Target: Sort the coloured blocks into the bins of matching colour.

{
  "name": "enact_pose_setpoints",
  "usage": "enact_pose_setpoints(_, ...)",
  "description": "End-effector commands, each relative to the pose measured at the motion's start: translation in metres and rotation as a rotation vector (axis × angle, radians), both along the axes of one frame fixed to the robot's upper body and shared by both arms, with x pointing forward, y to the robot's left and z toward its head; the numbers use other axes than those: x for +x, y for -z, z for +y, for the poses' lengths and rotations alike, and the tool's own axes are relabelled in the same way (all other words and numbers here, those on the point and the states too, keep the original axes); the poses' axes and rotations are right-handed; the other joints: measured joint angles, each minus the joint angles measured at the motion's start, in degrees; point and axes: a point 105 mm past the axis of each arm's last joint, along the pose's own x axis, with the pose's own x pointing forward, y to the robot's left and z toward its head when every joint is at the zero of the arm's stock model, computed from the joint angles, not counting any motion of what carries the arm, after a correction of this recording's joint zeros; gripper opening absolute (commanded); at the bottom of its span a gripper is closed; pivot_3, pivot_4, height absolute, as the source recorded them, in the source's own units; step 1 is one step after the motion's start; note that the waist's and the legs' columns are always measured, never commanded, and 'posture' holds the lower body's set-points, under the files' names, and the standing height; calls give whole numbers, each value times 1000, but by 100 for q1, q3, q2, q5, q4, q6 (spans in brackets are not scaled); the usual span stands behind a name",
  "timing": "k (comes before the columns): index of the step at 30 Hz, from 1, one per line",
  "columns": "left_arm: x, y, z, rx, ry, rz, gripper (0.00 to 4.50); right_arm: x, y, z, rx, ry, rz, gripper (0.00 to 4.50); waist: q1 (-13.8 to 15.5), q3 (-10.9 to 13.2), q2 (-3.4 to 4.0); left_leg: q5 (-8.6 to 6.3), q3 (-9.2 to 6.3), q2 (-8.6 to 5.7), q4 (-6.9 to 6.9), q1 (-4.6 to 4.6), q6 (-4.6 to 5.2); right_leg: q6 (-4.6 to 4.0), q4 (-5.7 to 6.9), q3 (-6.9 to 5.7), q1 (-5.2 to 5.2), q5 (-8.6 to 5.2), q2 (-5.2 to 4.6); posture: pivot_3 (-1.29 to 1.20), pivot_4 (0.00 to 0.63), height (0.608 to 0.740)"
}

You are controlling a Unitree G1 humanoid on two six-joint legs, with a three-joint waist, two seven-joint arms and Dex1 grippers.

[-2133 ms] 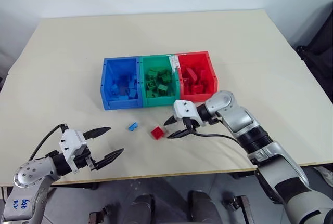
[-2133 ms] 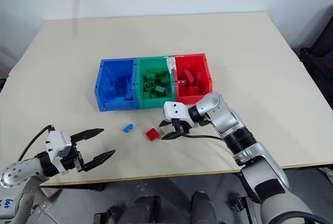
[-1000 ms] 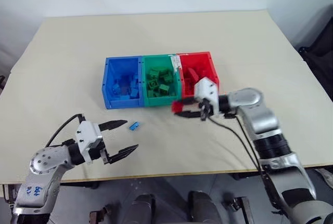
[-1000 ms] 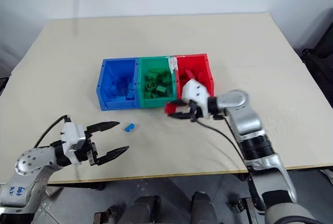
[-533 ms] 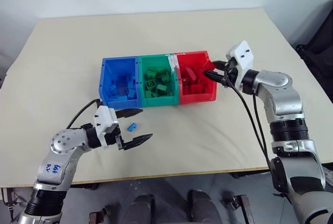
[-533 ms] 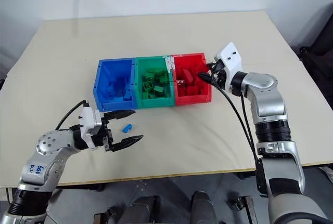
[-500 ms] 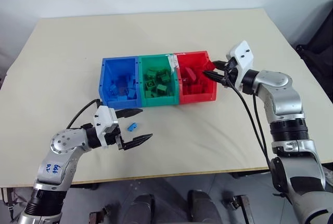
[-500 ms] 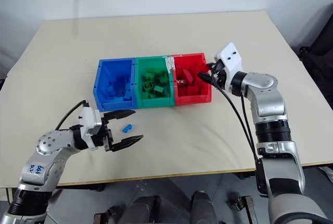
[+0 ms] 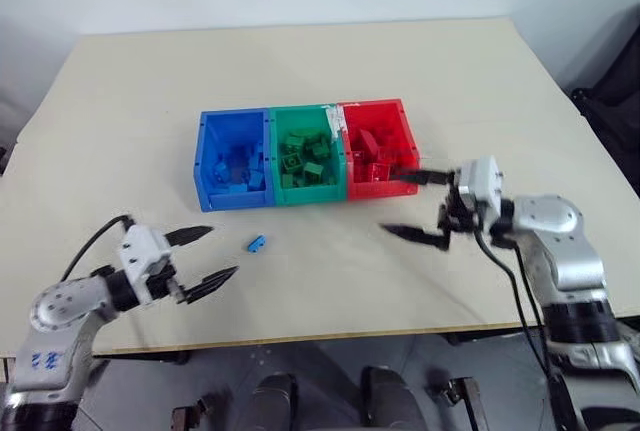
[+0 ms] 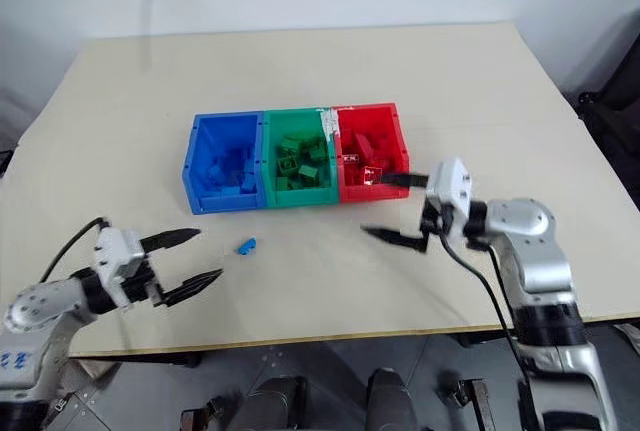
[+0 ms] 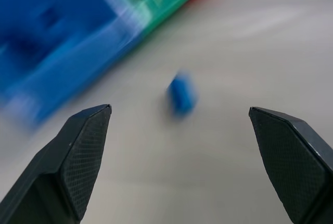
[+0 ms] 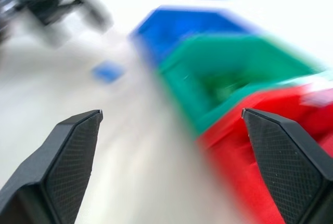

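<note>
Three joined bins stand mid-table: blue (image 9: 232, 161), green (image 9: 306, 154) and red (image 9: 378, 148), each holding several blocks of its own colour. One small light blue block (image 9: 257, 243) lies on the table in front of the blue bin, also in the left wrist view (image 11: 182, 93). My left gripper (image 9: 207, 257) is open and empty at the near left, a short way left of that block. My right gripper (image 9: 408, 205) is open and empty just in front of the red bin's right corner, fingers pointing left.
The beige table (image 9: 300, 71) has open surface behind and beside the bins. Its front edge runs just below both grippers. A dark object (image 9: 615, 101) stands off the table's right side.
My right gripper has opened wide and drawn back and down from over the red bin; the red block it carried is gone from it. My left gripper moved left, away from the blue block.
</note>
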Motion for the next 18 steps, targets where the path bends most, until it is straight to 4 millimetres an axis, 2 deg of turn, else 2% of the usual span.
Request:
enact_pose_setpoints(1, -13, -13, 29, 39, -74, -44, 4500, -16, -3, -4, 12, -63, -23, 4483, -8, 0, 1, 0, 3, -1, 2, 0, 0, 0, 0, 2, -1, 0, -1, 0, 150, 740)
enact_pose_setpoints(5, -31, -8, 48, 72, -132, 4, 4500, -29, 18, -17, -72, -94, -14, 4483, 4, 0, 1, 1, 6, 12, 11, 8, -2, 0, -10, 4, 6, 0, 0, 0, 150, 740)
enact_pose_setpoints(7, -34, -9, 48, 88, -139, 5, 4500, -28, 20, -22, -66, -69, -29, 4483, 9, 0, 1, 0, 7, 12, 10, 10, -1, 0, -11, 4, 8, 0, 0, 0, 150, 740)
enact_pose_setpoints(10, -32, -15, 38, 70, -139, 4, 4500, -25, 18, -24, -48, -43, -51, 4483, 45, 0, 0, 0, 8, 13, 13, 10, -1, 0, -10, 6, 9, 0, -1, 0, 150, 740)
enact_pose_setpoints(14, -24, -14, 0, 36, -75, 72, 4500, -24, 10, -18, -8, -44, -68, 4483, 131, 0, 1, 0, 8, 15, 15, 10, -1, 0, -9, 11, 8, 0, 0, 0, 150, 740)
enact_pose_setpoints(15, -18, -16, -19, 21, -32, 85, 4500, -25, 7, -13, 5, -54, -80, 4483, 142, 0, 1, 0, 8, 15, 15, 10, -2, 0, -8, 11, 8, 0, 0, 0, 150, 740)
enact_pose_setpoints(18, 0, -20, -60, -1, 20, 111, 4500, -27, -2, -3, 29, -71, -110, 4483, 184, 0, 1, 2, 4, 13, 20, 10, -5, 0, -1, 10, 8, 0, 1, 0, 150, 740)
